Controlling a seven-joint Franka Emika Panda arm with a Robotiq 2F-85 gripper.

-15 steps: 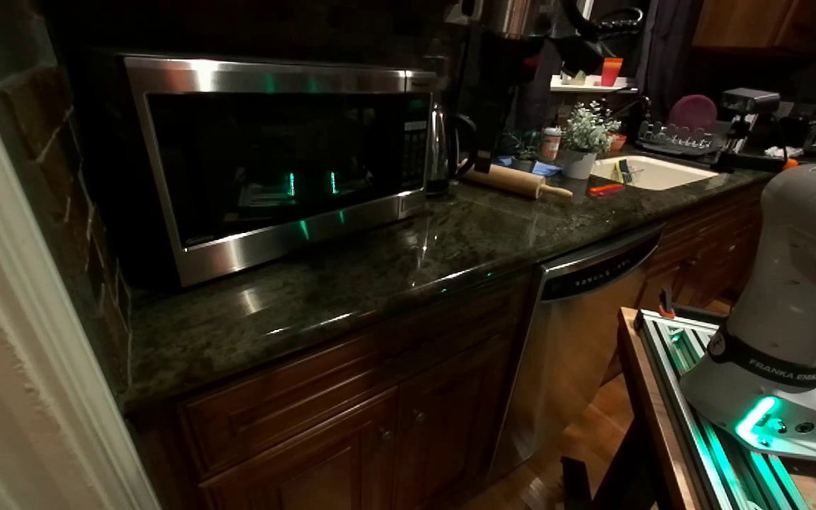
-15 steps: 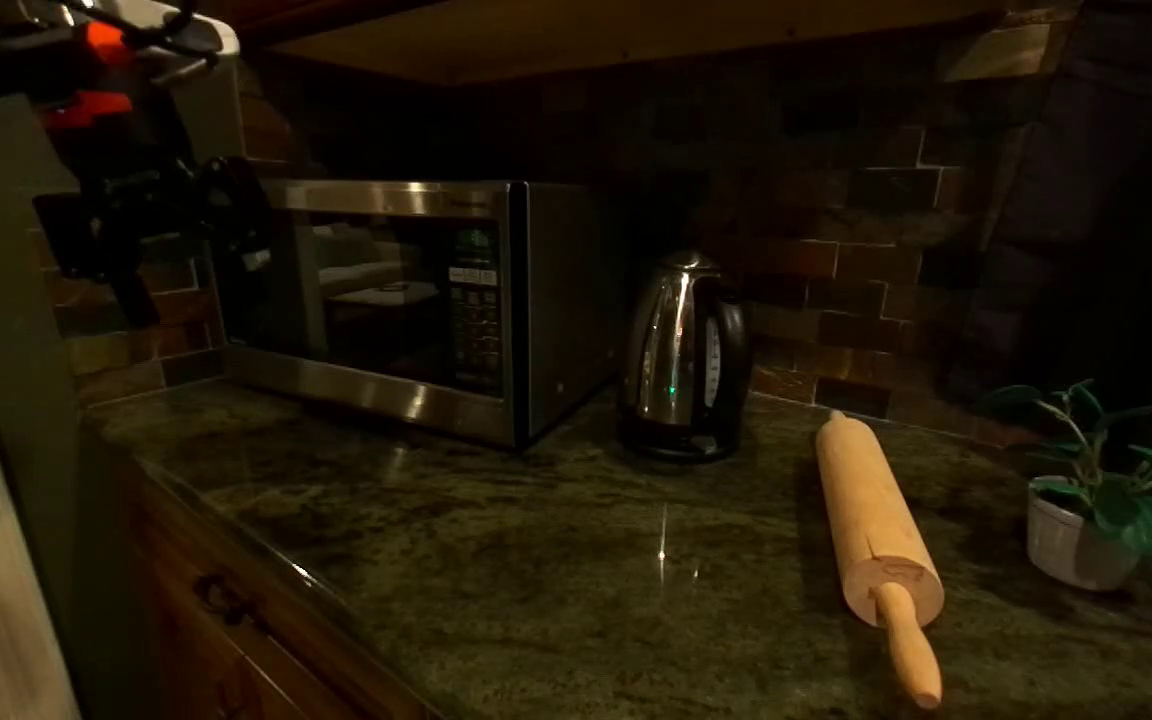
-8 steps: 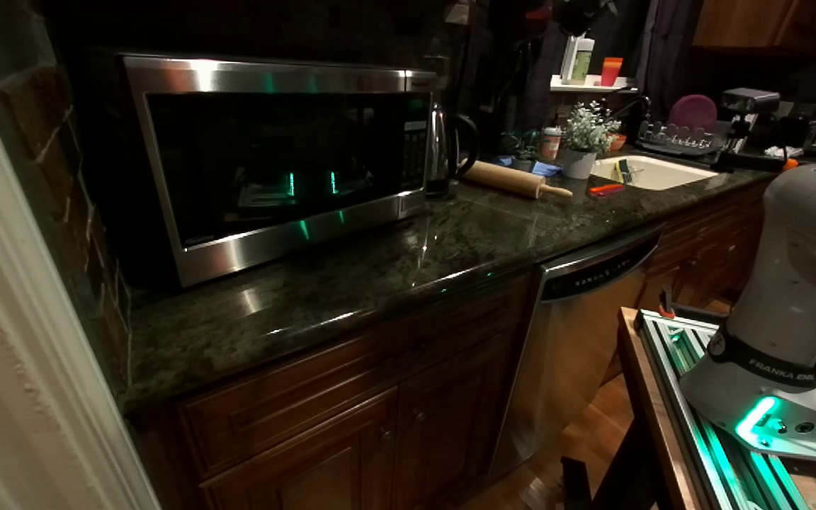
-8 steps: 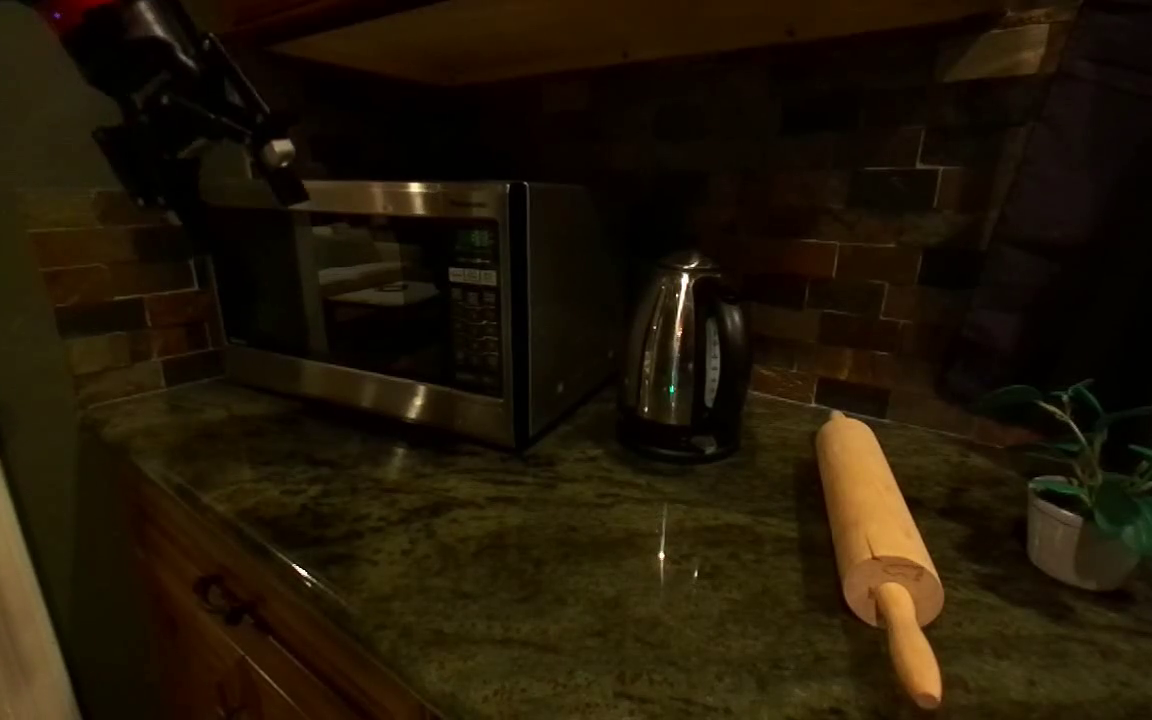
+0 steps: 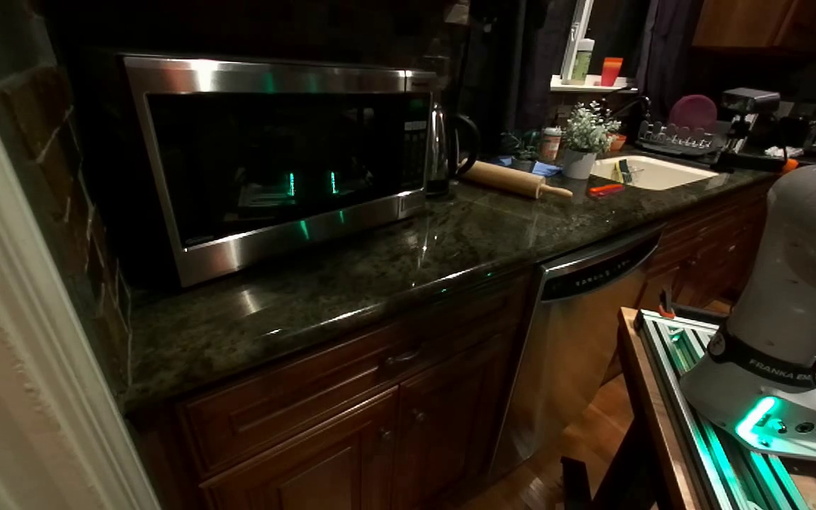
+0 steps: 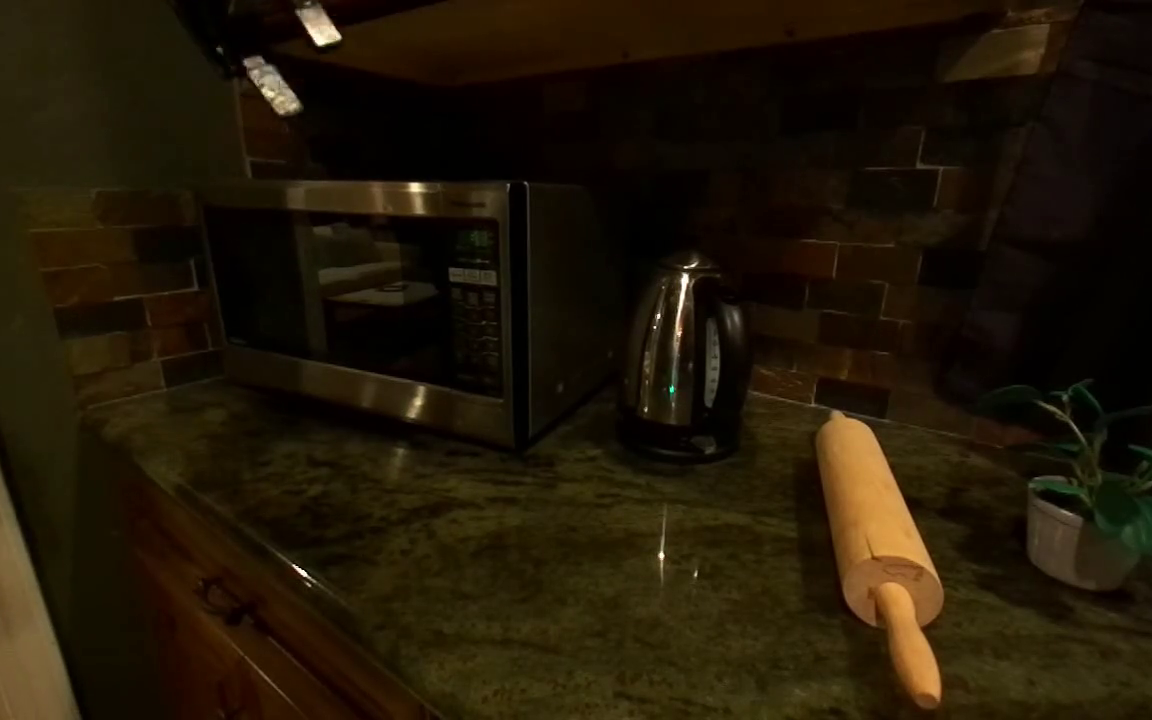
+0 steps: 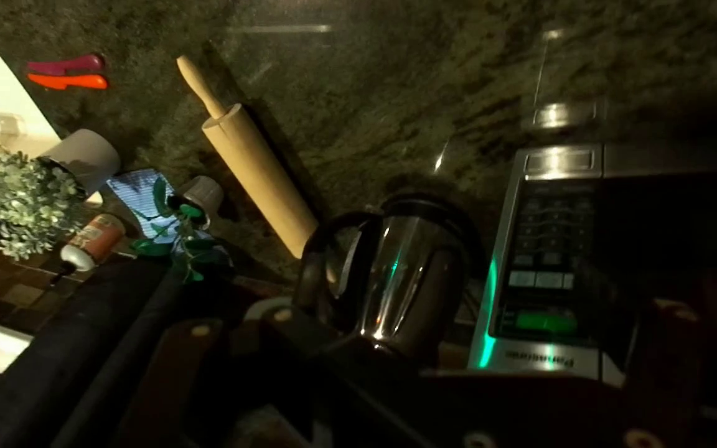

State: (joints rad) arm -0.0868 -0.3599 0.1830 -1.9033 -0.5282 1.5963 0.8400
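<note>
Standing in this dim kitchen, I can see the steel kettle [image 6: 671, 365] upright on the dark green table [image 6: 546, 590], lid on, its contents hidden by the metal. Just beside it sits the microwave [image 6: 376, 300], door closed; the dark glass gives back reflections, so I can't tell what it holds. A small white pot [image 6: 1079, 550] carries a leafy plant [image 6: 1131, 500], and farther along the table a larger pale pot [image 5: 579, 165] is full of silvery-green foliage [image 5: 587, 126]. Something yellow and dark [image 5: 620, 171] lies in the cream sink [image 5: 673, 172], too small to make out, and past that a dish rack [image 5: 673, 147] bears a purple plate [image 5: 693, 112] on edge.

The robot's fingers [image 6: 274, 87] are apart; in the wrist view they stand wide to either side. In an exterior view they hang higher than the microwave, over toward its end away from the kettle, though how far in front I can't judge. In the wrist view the kettle shows in the space between them, but beyond and touching neither, with the microwave's keypad [image 7: 554, 230] just beside it. Between the kettle and the small white pot lies a wooden rolling pin [image 6: 876, 510], and two knives [image 7: 71, 81], purple and orange, lie side by side near the sink.
</note>
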